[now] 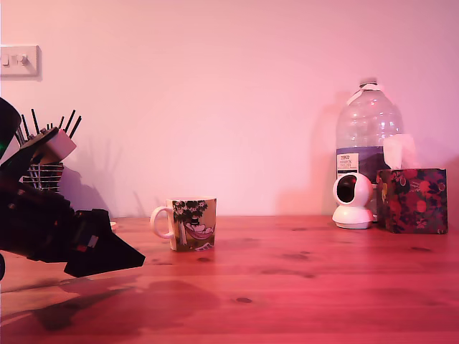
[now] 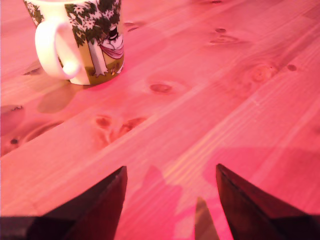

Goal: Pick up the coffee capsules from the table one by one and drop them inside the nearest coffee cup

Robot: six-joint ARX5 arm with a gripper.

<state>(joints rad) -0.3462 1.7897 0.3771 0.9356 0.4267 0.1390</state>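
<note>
Gripper (image 2: pixel 170 172) spread wide, nothing between the jaws, hovering low over bare table (image 2: pixel 235 115). Mug (image 2: pixel 80 40) ahead of the tips and off to one side, well apart, upright, handle turned toward the wrist camera. In the exterior view, gripper (image 1: pixel 133 259) at that view's left, pointing toward the mug (image 1: pixel 188 224) to its right. No capsule visible in either view; location cannot be told. Probable next need: locate a capsule before any descent.

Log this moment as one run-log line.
gripper: open, empty, above table | coffee cup: upright, handle toward exterior view's left | capsule: none in view
</note>
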